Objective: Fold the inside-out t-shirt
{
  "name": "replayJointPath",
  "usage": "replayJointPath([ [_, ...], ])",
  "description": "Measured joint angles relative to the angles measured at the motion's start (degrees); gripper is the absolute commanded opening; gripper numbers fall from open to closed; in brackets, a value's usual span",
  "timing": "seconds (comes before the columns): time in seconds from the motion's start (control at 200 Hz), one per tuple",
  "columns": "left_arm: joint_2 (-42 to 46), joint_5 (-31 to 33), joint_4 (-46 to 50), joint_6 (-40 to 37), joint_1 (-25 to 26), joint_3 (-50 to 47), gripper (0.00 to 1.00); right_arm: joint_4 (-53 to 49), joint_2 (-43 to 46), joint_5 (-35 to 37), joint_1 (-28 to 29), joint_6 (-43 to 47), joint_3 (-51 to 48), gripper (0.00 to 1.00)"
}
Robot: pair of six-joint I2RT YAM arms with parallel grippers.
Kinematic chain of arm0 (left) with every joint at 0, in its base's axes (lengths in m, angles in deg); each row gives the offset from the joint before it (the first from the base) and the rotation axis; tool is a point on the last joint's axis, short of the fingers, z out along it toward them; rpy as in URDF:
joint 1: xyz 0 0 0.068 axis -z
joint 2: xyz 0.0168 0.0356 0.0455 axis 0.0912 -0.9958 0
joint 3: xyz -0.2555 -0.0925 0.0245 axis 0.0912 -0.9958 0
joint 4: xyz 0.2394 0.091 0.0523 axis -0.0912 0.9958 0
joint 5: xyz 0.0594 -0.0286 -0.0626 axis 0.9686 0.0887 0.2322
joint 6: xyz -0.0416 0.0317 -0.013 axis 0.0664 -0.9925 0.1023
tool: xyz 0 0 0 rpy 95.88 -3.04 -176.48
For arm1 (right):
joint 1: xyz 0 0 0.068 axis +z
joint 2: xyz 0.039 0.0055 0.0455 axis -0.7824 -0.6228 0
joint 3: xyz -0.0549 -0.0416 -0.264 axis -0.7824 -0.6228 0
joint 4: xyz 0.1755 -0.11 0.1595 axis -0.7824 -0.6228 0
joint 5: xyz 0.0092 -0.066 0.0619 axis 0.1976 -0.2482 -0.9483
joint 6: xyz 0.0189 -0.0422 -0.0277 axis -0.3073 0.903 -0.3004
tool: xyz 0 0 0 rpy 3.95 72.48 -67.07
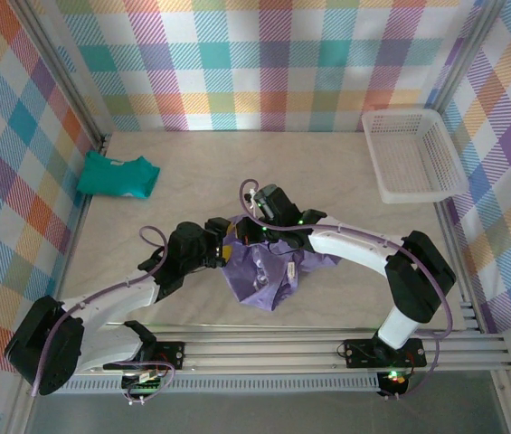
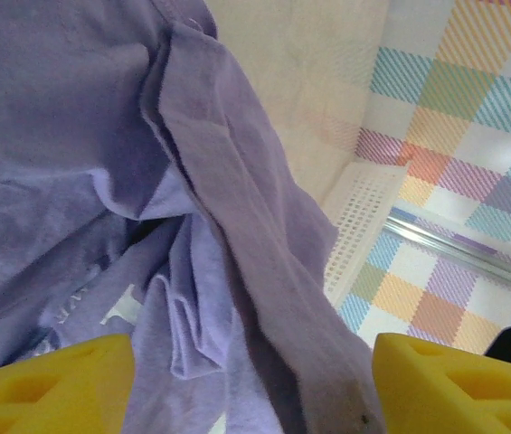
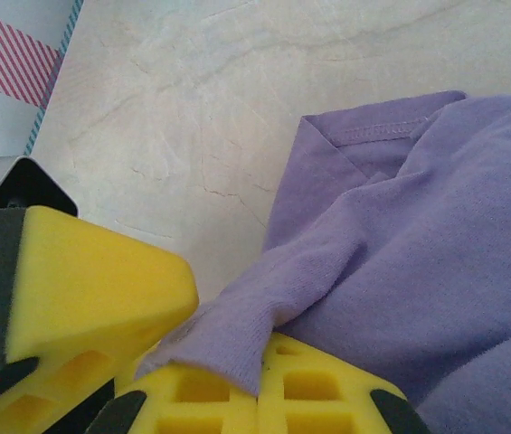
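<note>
T-shirt in lavender is lying crumpled in a heap on the table, near the front edge, between the two arms. From above, the left gripper is hovering at the heap's left edge and the right gripper is reaching in at its top edge. The two are sitting near each other, so they could bump if both move inward. A folded green garment and a white basket are resting well apart from the heap.

From the left wrist, yellow fingers are standing wide apart, with loose folds of cloth hanging between them, not pinched. Closing here could catch several layers at once and bunch the shirt further. A small white patch is showing among the folds, possibly the neck tag, though it is too blurred to tell.

From the right wrist, the jaws are clamping a small rolled nub of fabric close to the fingertips. Such a shallow pinch could slip free under a pull. A stitched hem is lying flat on the bare table.
</note>
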Motion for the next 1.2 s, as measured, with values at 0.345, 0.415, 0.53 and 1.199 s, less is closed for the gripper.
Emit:
replayJointPath([
  [0.345,-0.7,0.3,-3.3,3.1,0.0,1.5,0.49,1.0,0.5,0.0,0.2,0.0,-1.9,0.02],
  [0.415,-0.7,0.5,-3.8,3.3,0.0,1.7,0.44,1.0,0.8,0.0,0.2,0.0,-2.0,0.02],
  [0.53,-0.6,0.9,-4.2,3.7,0.0,1.8,0.36,1.2,1.2,0.1,0.2,0.1,-2.4,0.01],
  [1.199,0.1,1.6,-4.2,4.1,-0.5,1.8,0.24,4.5,3.4,0.2,0.3,2.7,-5.5,0.01],
])
